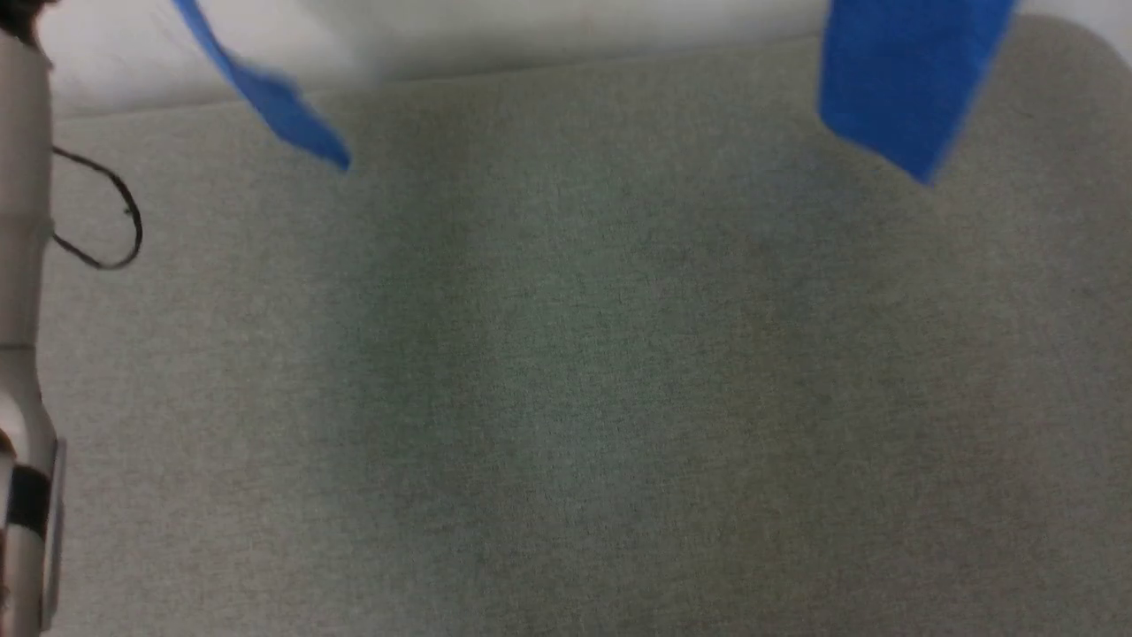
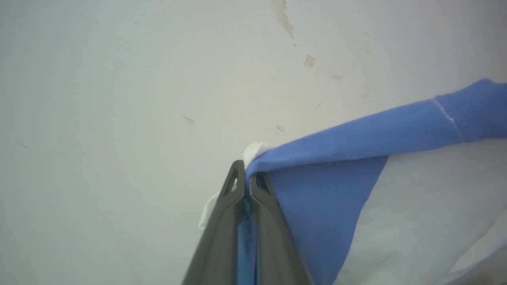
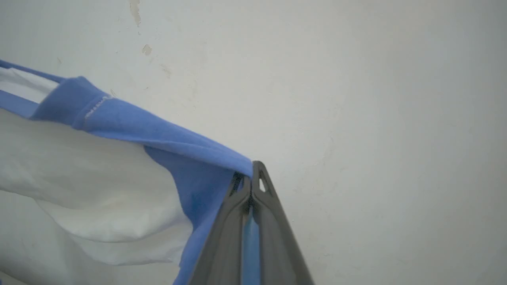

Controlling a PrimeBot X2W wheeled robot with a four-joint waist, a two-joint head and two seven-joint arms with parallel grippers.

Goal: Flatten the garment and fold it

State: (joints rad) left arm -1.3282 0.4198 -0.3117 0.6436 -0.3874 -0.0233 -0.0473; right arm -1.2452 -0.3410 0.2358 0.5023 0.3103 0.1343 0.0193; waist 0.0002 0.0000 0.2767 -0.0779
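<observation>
The left claw [image 2: 246, 178] is pinched tight on the blue shoulder cloth of the shirt [image 2: 396, 206], with a tuft of white poking out just past its tips. The right claw [image 3: 251, 176] is clamped the same way on the opposite shoulder, blue fabric caught between its fingers. From each claw's tips the blue top edge runs toward the other claw, sagging a little. The white body hangs beneath it in loose folds.

In the head view one blue sleeve end [image 1: 283, 111] and a second sleeve end [image 1: 902, 80] dangle over the grey-green table [image 1: 566, 398]. Beyond the tips stands a marked white wall [image 2: 119, 99].

The shirt is up in the air, not yet flat. To lay it well, I judge the claws should draw apart until the shoulder line is taut and level. They should then lower so the hem and sleeves touch first and the body drags smooth. Neither grip should loosen before the cloth rests on the table.
</observation>
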